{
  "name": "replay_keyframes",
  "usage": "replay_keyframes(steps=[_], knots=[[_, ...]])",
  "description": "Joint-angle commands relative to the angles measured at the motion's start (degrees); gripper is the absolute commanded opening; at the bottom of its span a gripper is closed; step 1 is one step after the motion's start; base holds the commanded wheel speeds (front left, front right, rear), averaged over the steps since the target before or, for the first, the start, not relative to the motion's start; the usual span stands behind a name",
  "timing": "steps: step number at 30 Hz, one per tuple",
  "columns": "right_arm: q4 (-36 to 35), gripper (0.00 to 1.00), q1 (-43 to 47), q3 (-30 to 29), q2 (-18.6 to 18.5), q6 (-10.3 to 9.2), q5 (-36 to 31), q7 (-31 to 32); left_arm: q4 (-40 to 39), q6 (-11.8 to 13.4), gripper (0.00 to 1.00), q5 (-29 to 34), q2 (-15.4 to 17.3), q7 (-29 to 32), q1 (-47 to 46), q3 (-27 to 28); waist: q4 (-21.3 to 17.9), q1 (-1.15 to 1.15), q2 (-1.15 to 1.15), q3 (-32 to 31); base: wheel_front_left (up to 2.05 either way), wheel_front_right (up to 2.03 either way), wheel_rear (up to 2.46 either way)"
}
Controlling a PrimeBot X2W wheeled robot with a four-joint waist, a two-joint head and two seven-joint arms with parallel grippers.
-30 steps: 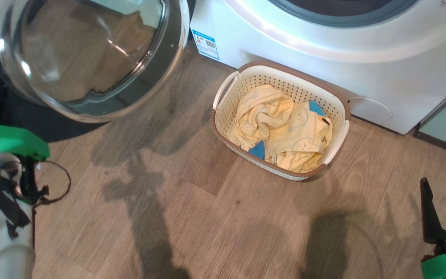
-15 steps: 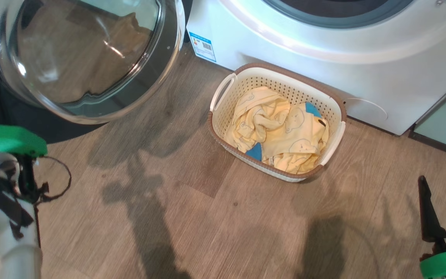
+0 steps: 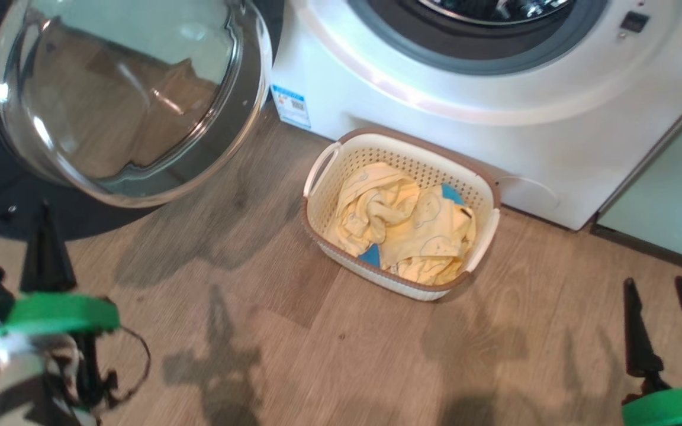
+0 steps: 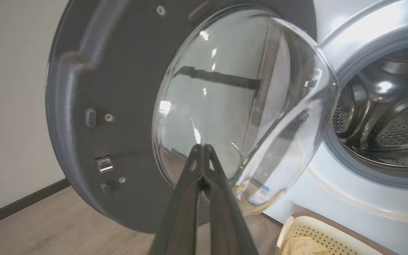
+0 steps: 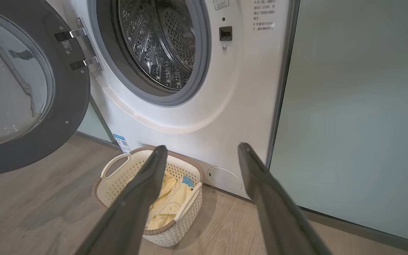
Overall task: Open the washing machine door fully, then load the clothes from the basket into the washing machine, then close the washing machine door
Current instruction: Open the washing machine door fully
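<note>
Two tools reach forward: left tool [image 4: 202, 148] closed, empty; right tool [image 5: 202, 147] spread wide, empty.

Wooden floor [image 3: 317, 355] (basket [image 3: 410, 161] on it)

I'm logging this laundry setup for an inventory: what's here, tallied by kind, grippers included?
Washing machine: 1
Washing machine door: 1
Basket: 1
Pile of clothes: 1 (garment count unclear)
Energy sticker: 1
Grippers: 2, the left gripper and the right gripper
Total: 7
</note>
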Motion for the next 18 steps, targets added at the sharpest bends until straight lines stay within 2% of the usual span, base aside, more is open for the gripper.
replay_keyframes(steps=[1,7,8,9,11,12,13,17,18], knots=[[-1.31,1.00,-1.41,0.92,-0.42,-0.16,-0.53,-0.65,-3.99,-0.34,0.00,0.42,1.14,-0.30,1.17,0.33,-1.18,0.00,0.00,-1.28,0.00,0.00,0.00],[-0.78,1.00,-1.55,1.11,0.90,-0.16,-0.93,-0.79,-10.57,1.15,0.00,-1.79,0.51,-0.29,8.91,-8.23,-3.88,0.00,0.00,-3.56,0.00,0.00,0.00],[-0.85,1.00,-1.57,1.18,1.11,-0.16,-1.00,-0.79,-11.36,1.70,0.04,-2.62,0.50,-0.29,9.88,-10.00,-4.45,0.00,0.00,-3.85,0.00,0.00,0.00],[-0.99,1.00,-1.56,1.19,1.35,-0.16,-1.02,-0.80,-12.22,2.28,0.29,-3.03,0.50,-0.27,10.72,-11.69,-5.00,0.00,0.00,-4.12,0.00,0.00,0.00],[-1.22,1.00,-1.44,1.31,1.75,-0.16,-1.14,-0.80,-13.74,3.28,0.47,-3.62,0.49,0.15,12.10,-14.81,-6.23,0.00,0.00,-4.58,0.00,0.00,0.00],[-1.27,1.00,-1.39,1.41,1.93,-0.16,-1.17,-0.80,-14.46,3.95,0.76,-3.79,0.48,0.37,12.58,-15.94,-6.89,0.00,0.00,-4.76,0.00,0.00,0.00],[-1.37,1.00,-1.36,1.50,2.10,-0.16,-1.23,-0.81,-15.10,4.47,1.00,-3.84,0.48,0.63,12.92,-16.94,-7.55,0.00,0.00,-4.90,0.00,0.00,0.00],[-1.59,1.00,-1.44,1.93,2.51,-0.16,-1.36,-0.81,-16.43,5.30,1.00,-3.86,0.48,1.89,13.41,-18.80,-9.83,0.00,0.00,-5.05,0.00,0.00,0.00],[-1.76,1.00,-1.51,2.31,2.70,-0.16,-1.46,-0.81,-17.10,5.49,1.00,-3.57,0.56,2.57,13.23,-19.37,-11.40,0.00,0.00,-5.14,0.00,0.00,0.00]])
